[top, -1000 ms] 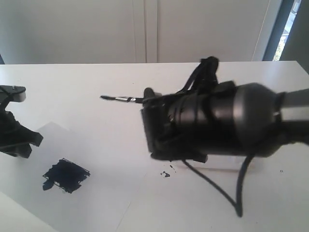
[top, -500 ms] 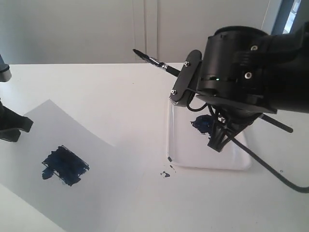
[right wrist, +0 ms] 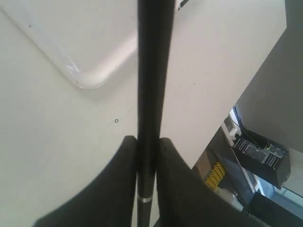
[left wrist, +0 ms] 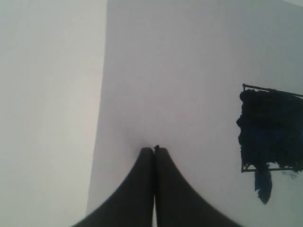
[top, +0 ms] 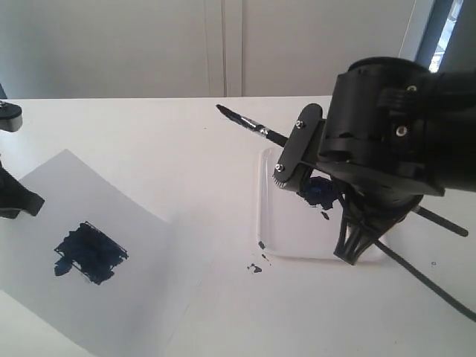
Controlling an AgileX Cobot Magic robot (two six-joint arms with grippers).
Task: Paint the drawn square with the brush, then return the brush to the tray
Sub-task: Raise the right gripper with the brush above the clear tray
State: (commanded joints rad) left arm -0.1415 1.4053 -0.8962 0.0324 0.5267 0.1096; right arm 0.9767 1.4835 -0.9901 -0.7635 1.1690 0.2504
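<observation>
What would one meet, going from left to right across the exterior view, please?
Left gripper → painted drawn square → bristle end of the brush → tray → right arm. The paper is left out: it spans both the gripper and the square.

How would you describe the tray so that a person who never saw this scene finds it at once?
On the white table, look right, under the big black robot arm. The tray lies there: clear shallow plastic with rounded corners, holding a dark blue paint blob. The paper to its left is opaque and has no rim.
</observation>
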